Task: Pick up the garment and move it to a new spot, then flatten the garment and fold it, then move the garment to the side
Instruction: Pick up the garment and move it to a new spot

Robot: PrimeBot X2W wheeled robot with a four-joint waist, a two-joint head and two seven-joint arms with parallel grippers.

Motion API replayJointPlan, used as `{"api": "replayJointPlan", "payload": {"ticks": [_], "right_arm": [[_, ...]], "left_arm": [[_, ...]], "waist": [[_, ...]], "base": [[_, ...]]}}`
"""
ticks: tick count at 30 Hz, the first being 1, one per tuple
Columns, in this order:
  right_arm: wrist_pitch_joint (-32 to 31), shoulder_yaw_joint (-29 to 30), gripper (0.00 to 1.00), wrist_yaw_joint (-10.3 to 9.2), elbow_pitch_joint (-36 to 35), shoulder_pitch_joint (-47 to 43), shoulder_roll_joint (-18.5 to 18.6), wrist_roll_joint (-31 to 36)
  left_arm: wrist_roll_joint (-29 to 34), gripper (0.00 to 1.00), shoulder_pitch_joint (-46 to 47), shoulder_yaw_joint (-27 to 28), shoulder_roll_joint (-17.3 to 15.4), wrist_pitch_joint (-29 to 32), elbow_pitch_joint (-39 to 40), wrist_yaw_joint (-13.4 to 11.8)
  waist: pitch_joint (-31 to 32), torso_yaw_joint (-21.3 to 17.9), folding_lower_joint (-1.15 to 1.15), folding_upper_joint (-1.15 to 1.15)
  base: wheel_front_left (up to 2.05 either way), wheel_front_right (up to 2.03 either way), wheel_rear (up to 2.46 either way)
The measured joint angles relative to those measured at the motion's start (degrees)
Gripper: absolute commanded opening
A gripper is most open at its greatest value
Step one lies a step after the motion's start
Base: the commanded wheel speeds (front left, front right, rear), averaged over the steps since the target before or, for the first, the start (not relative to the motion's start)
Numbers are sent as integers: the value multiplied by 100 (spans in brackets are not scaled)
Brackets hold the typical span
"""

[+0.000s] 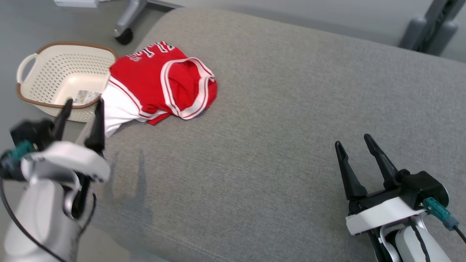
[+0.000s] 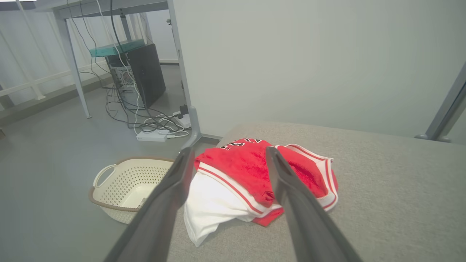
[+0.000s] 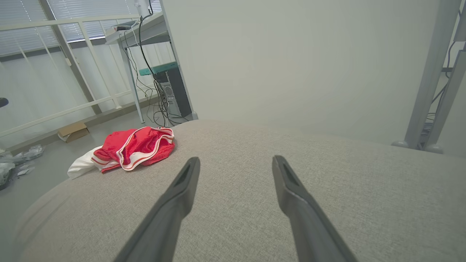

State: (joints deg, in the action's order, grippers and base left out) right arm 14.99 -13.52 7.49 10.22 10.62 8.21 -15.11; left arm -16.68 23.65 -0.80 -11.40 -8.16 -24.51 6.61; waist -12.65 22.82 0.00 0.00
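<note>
One cream basket [image 1: 54, 69], paper label [image 1: 86, 96] inside, beside the red garment [image 1: 153, 80]; left gripper [image 1: 84, 102] and right gripper [image 1: 352, 140] spread, empty.

Grey fabric-covered cushion [image 1: 276, 120] carrying a crumpled red-and-white garment [image 1: 160, 83] at its edge, just beyond the left jaws and well apart from the right jaws; cream basket [image 1: 43, 72] on floor [image 1: 54, 25] beside.

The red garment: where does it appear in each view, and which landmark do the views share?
Head view: garment upper left, beside the basket.
Left wrist view: garment centre, right of the basket.
Right wrist view: garment left of centre.
Shared landmark: the grey cushion under it.
</note>
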Motion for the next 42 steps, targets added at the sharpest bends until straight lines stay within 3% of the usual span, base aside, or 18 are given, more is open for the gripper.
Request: {"api": "replayJointPlan", "payload": {"ticks": [7,12,19,28,38,39,40,41,42], "right_arm": [[0,-149,100,0,-58,305,126,73],[0,-186,100,0,-85,495,176,86],[0,-249,100,0,-143,697,186,96],[0,-355,100,0,-174,767,94,114],[0,-332,100,0,-181,795,104,113],[0,-330,100,0,-179,795,104,118],[0,-330,100,0,-175,795,104,130],[0,-331,100,0,-168,795,104,134],[0,-332,100,0,-162,795,103,137]], "left_arm": [[-1093,100,1529,-394,-667,1541,-938,74],[-1684,100,2224,-710,-1093,2145,-1550,82],[-2241,100,2862,-1081,-1357,2837,-2324,82],[-2547,100,3182,-1271,-1344,3007,-3209,82],[-2648,100,3369,-1524,-1341,3009,-3713,82],[-2684,76,3388,-1553,-1332,3040,-3731,82],[-2708,42,3398,-1589,-1322,3043,-3734,82],[-2721,15,3399,-1649,-1314,3056,-3704,82],[-2741,0,3399,-1704,-1312,3055,-3656,82]], "waist": [[-515,-390,0,0],[-864,-693,0,0],[-1275,-1104,0,0],[-1574,-1466,0,0],[-1624,-1508,0,0],[-1622,-1500,0,0],[-1619,-1493,0,0],[-1617,-1486,0,0],[-1614,-1480,0,0]], "base": [[0,0,0],[0,0,0],[0,0,0],[0,0,0],[0,0,0],[0,0,0],[0,0,0],[0,0,0],[0,0,0]]}}
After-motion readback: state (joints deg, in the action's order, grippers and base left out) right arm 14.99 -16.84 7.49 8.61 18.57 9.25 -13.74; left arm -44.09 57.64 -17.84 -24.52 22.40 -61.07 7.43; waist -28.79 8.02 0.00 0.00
